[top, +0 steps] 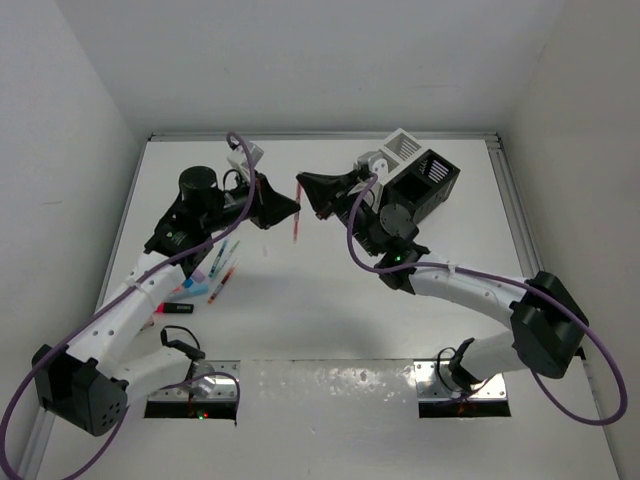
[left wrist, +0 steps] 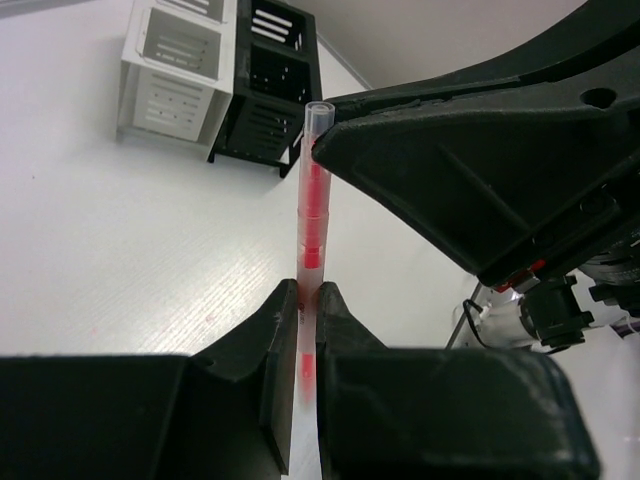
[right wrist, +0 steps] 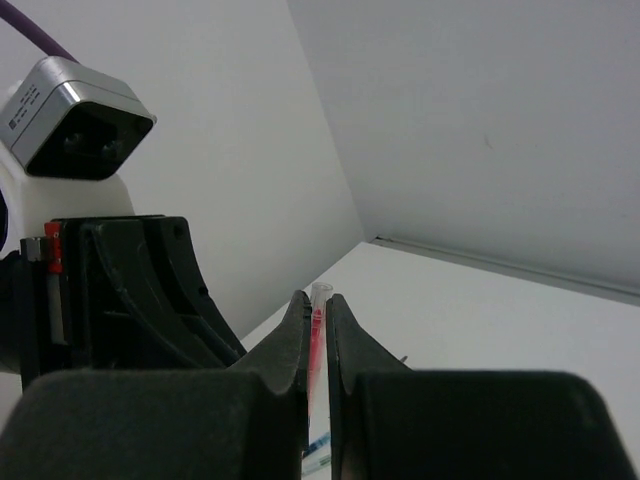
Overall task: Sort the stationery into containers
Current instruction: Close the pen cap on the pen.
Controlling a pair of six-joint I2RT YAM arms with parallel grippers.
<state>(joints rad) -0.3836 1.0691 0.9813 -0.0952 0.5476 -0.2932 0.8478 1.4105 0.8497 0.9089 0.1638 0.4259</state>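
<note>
A thin red pen with a clear barrel (top: 296, 224) is held in the air above the middle of the table, between both grippers. My left gripper (top: 293, 209) is shut on its lower part, as the left wrist view shows (left wrist: 308, 300). My right gripper (top: 303, 190) is shut on the pen's top end (right wrist: 318, 312); one of its fingers (left wrist: 420, 170) touches the pen's tip in the left wrist view. The joined white box (top: 403, 147) and black box (top: 428, 183) stand at the back right, behind the right arm. They also show in the left wrist view, the white box (left wrist: 172, 75) beside the black box (left wrist: 268, 85).
Several coloured pens (top: 226, 262) and highlighters (top: 195, 289) lie on the table at the left, under the left arm, with a small black item (top: 177, 308) beside them. Blue and green pens (right wrist: 322, 456) show below my right jaws. White walls close in the table on three sides.
</note>
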